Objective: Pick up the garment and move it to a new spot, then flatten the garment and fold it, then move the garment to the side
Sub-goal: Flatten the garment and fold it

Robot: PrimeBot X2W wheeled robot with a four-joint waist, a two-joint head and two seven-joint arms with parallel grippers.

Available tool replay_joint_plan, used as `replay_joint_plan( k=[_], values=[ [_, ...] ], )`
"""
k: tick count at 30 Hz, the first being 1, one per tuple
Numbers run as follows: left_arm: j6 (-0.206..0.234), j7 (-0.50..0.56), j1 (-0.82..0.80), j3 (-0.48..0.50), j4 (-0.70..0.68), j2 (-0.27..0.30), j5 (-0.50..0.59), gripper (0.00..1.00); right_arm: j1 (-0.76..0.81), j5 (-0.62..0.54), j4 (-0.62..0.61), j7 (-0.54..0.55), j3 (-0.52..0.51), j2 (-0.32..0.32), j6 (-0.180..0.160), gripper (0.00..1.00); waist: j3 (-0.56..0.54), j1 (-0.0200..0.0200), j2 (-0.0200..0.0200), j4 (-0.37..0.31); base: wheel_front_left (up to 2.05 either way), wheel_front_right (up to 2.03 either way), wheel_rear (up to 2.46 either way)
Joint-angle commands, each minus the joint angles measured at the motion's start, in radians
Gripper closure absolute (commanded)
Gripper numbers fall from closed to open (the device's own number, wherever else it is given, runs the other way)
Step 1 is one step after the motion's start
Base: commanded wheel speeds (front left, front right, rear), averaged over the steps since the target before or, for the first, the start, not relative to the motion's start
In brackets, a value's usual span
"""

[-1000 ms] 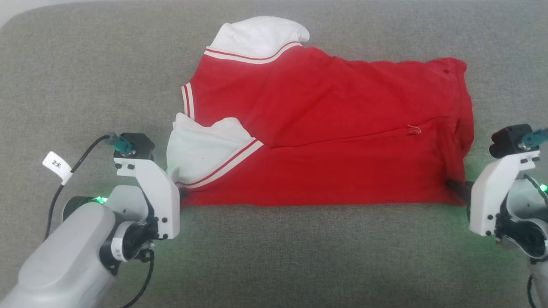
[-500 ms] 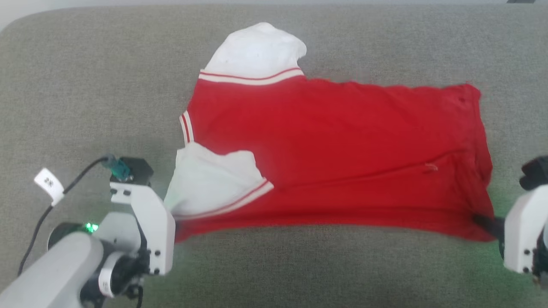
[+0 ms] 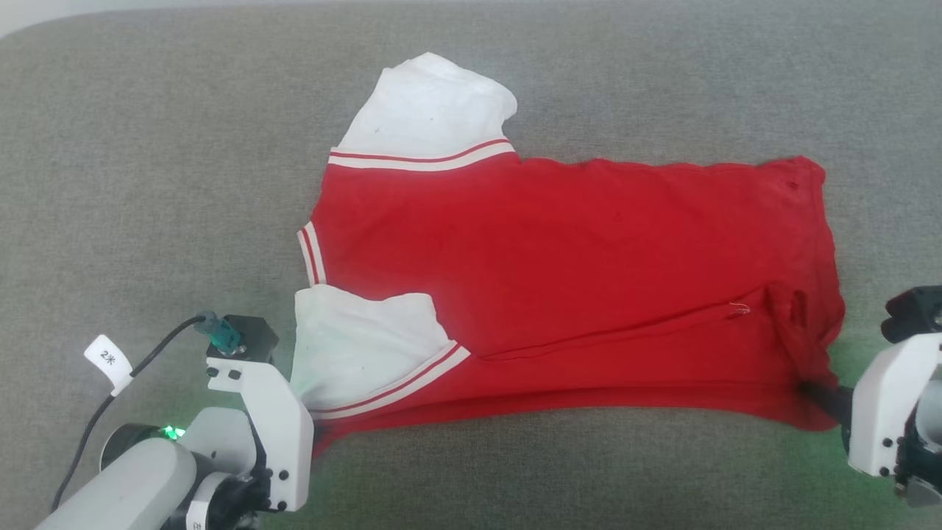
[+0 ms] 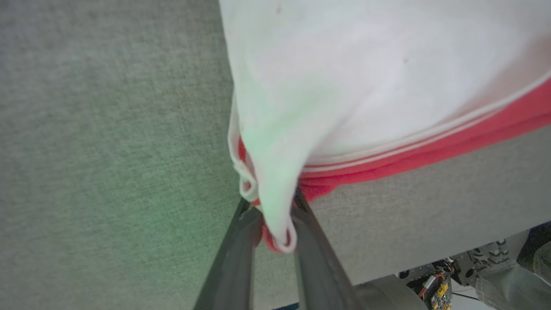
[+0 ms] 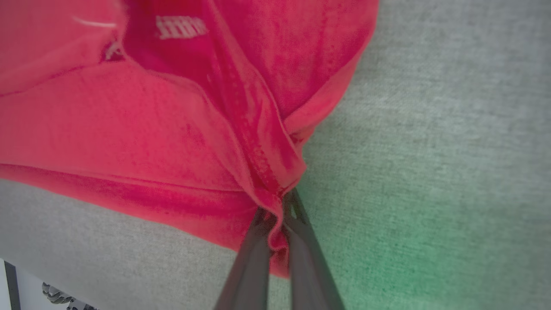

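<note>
The garment, red with white sleeves and striped trim, lies spread on the grey cushion, collar end to the left, plain side up. My left gripper is shut on its near left corner, where white sleeve cloth and red hem bunch between the fingers; in the head view the left gripper sits behind its white bracket. My right gripper is shut on the red hem at the near right corner; from the head the right gripper shows as dark fingers under the cloth edge. A crease runs along the near side.
The grey cushion reaches past the garment on all sides. Its near edge lies close behind the gripped corners, with robot hardware below it. A black cable with a white tag hangs off my left wrist.
Both grippers have drawn the garment's near edge toward me. The cloth has stretched flatter and the far sleeve has spread out. The head view has shifted as well.
</note>
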Motion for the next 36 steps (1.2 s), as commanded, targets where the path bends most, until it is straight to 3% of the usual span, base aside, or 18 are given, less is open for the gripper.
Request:
replay_joint_plan(
  k=[1, 2, 12, 18, 21, 28, 36],
  values=[
    [-0.006, -0.009, -0.006, -0.003, 0.030, -0.002, 0.005, 0.26, -0.010, -0.006, 0.039, -0.012, 0.025, 0.012, -0.003, 0.00, -0.001, 0.0000, 0.0000, -0.001, 0.00, 0.00, 0.00],
    [-0.009, -0.010, -0.013, -0.002, 0.036, 0.003, 0.009, 0.00, -0.016, -0.003, 0.046, -0.018, 0.032, 0.012, -0.003, 0.00, -0.003, 0.0000, 0.0000, -0.001, 0.00, 0.00, 0.00],
    [0.018, 0.054, -0.039, 0.024, -0.076, 0.094, 0.019, 0.00, -0.012, 0.013, -0.005, -0.049, 0.027, -0.024, -0.003, 0.00, -0.042, 0.0000, 0.0000, -0.013, 0.00, 0.00, 0.00],
    [0.049, 0.126, -0.065, 0.040, -0.174, 0.178, 0.034, 0.00, -0.013, 0.001, -0.100, -0.098, -0.014, -0.001, -0.003, 0.00, -0.054, 0.0000, 0.0000, -0.045, 0.00, 0.00, 0.00],
    [0.043, 0.139, -0.097, 0.055, -0.196, 0.208, 0.051, 0.00, -0.031, -0.015, -0.149, -0.158, -0.023, 0.020, -0.002, 0.00, -0.052, 0.0000, 0.0000, -0.076, 0.00, 0.00, 0.00],
    [-0.036, 0.113, -0.221, 0.075, -0.122, 0.209, 0.077, 0.00, -0.100, -0.051, -0.199, -0.407, 0.027, 0.070, -0.002, 0.00, -0.030, 0.0000, 0.0000, -0.177, 0.00, 0.00, 0.00],
    [-0.150, 0.056, -0.407, 0.106, 0.100, 0.180, 0.108, 0.00, -0.193, -0.104, -0.142, -0.753, 0.144, 0.101, -0.002, 0.00, 0.029, 0.0000, 0.0000, -0.322, 0.00, 0.00, 0.00]
  ],
)
